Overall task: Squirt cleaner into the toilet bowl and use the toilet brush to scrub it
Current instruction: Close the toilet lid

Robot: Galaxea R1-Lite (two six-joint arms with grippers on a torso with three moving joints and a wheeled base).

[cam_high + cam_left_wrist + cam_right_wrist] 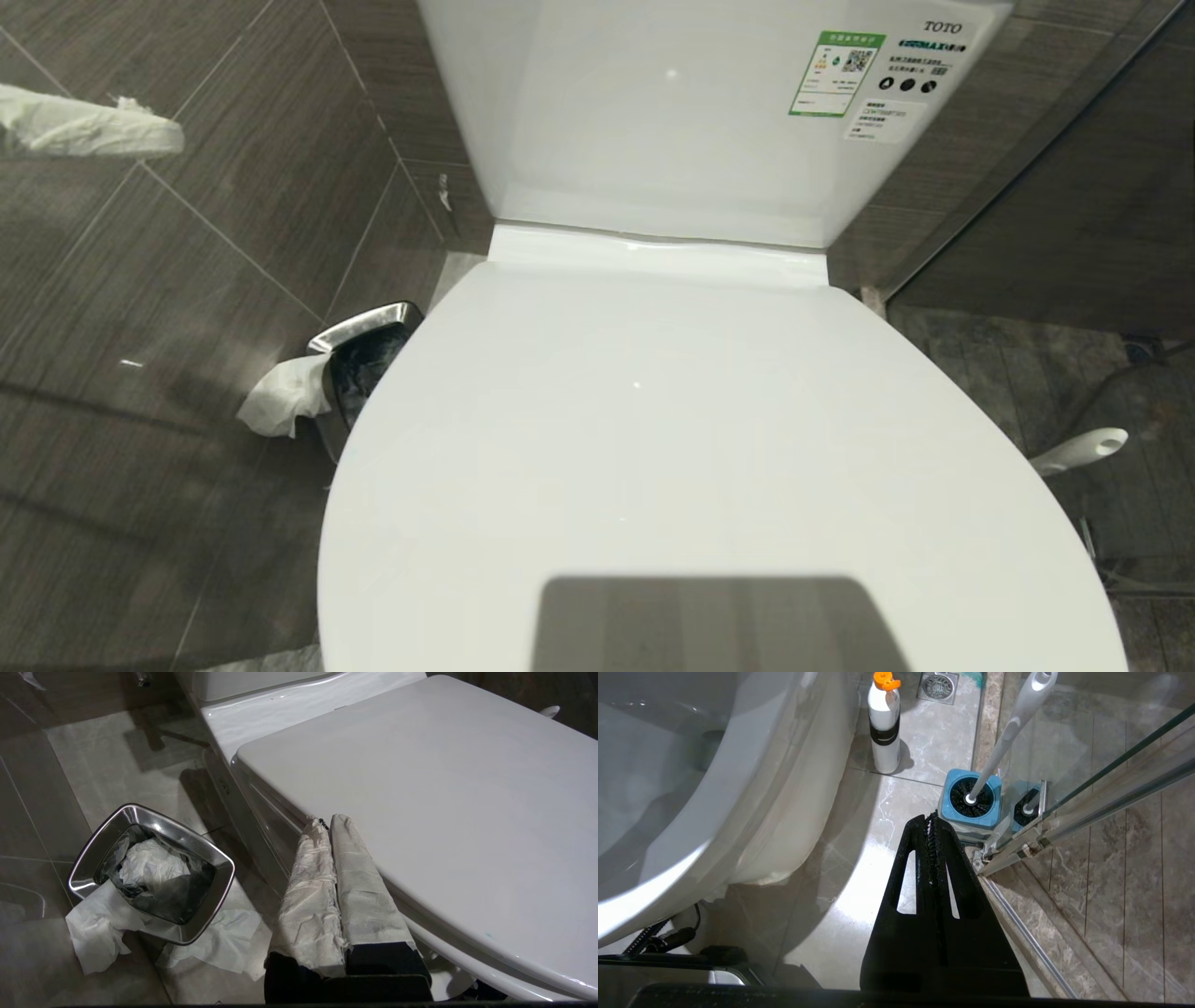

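Note:
The toilet bowl [709,420] has its white lid shut, so the basin is hidden. The toilet brush [1007,730] stands in a blue square holder [971,814] on the floor; its white handle tip [1083,453] shows right of the lid. My left gripper [325,821], fingers wrapped in white paper, is shut on nothing, its tips off to the left of the lid. My right gripper [930,817] is black, shut and empty above the floor, just short of the holder. A white bottle with an orange cap [884,723] stands beside the bowl's base. A tiny turquoise speck [488,934] marks the lid.
A steel waste bin [84,863] stuffed with tissue stands left of the toilet, seen as well in the head view [359,327]. Glass shower door and metal rail [1064,826] run right of the holder. Floor drain [937,685] lies beyond the bottle. A white paper-wrapped shape [84,126] shows upper left.

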